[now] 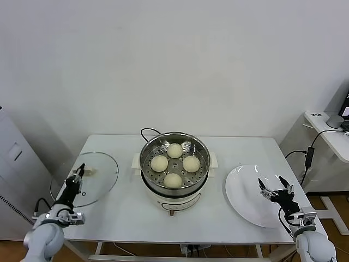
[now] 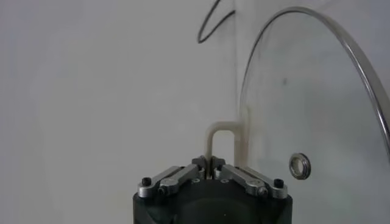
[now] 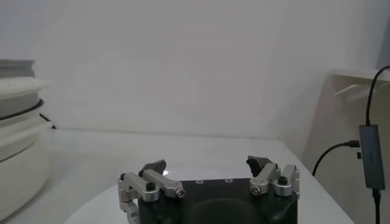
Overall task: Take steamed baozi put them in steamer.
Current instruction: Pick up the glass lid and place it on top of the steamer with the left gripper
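Several cream-white steamed baozi (image 1: 174,150) sit inside the shiny round steamer (image 1: 146,154) at the table's middle. In the right wrist view the steamer's white base (image 3: 15,134) shows off to one side. My left gripper (image 1: 82,170) is at the glass lid (image 1: 101,177) held up in the air left of the steamer. In the left wrist view that gripper (image 2: 211,167) is shut on one leg of the lid's white handle (image 2: 220,126). My right gripper (image 1: 271,185) hangs open over the empty white plate (image 1: 242,191), with nothing between its fingers (image 3: 158,167).
A black cord (image 1: 147,131) runs behind the steamer. A grey cabinet (image 1: 11,164) stands at the left and a white side table (image 1: 327,128) with cables at the right. In the head view the lid reaches past the table's left edge.
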Controlling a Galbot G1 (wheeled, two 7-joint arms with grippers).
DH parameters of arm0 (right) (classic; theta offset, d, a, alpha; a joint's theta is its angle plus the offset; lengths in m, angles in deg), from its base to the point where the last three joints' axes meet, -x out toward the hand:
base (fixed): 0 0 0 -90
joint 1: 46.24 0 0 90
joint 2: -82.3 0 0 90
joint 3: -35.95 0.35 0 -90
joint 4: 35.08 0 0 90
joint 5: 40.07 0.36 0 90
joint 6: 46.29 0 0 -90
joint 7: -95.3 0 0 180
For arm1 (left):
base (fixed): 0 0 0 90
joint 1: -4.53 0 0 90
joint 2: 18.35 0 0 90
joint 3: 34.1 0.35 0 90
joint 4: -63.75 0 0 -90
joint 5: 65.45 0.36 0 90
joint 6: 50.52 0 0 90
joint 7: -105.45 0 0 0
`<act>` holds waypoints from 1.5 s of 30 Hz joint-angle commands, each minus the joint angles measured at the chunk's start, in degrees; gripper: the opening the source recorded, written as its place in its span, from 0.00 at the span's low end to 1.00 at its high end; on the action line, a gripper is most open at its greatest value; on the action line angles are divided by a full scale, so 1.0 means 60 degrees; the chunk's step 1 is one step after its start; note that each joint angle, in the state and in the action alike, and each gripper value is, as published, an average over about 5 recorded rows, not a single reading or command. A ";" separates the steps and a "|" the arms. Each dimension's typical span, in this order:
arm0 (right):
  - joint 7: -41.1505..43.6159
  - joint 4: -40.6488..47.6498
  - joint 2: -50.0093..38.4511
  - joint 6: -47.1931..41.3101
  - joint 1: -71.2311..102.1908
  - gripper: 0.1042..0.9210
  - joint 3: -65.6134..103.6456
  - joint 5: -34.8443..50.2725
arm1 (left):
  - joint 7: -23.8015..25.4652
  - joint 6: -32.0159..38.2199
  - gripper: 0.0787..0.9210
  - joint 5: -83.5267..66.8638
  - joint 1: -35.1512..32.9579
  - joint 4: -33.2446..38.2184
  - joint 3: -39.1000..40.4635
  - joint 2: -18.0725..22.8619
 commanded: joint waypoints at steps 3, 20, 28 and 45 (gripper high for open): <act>0.0010 -0.0115 -0.0017 -0.0011 0.0011 0.88 0.0028 0.0024 | 0.1523 -0.2055 0.03 -0.1368 0.0012 0.2859 0.0606 -0.1324; 0.0045 -0.0165 -0.0229 -0.0046 0.0014 0.88 0.0011 0.0008 | 0.3391 -0.6514 0.03 0.0021 0.1199 0.4971 0.4759 -0.1786; 0.0031 -0.0177 -0.0290 -0.0072 0.0103 0.88 0.0113 0.0004 | 0.3727 -0.6999 0.03 0.0851 0.2059 0.4696 0.5796 -0.0770; 0.0060 -0.0025 -0.0215 -0.0068 0.0033 0.88 0.0107 -0.0019 | 0.4147 -0.7366 0.03 0.2058 0.2966 0.3559 0.6807 0.0839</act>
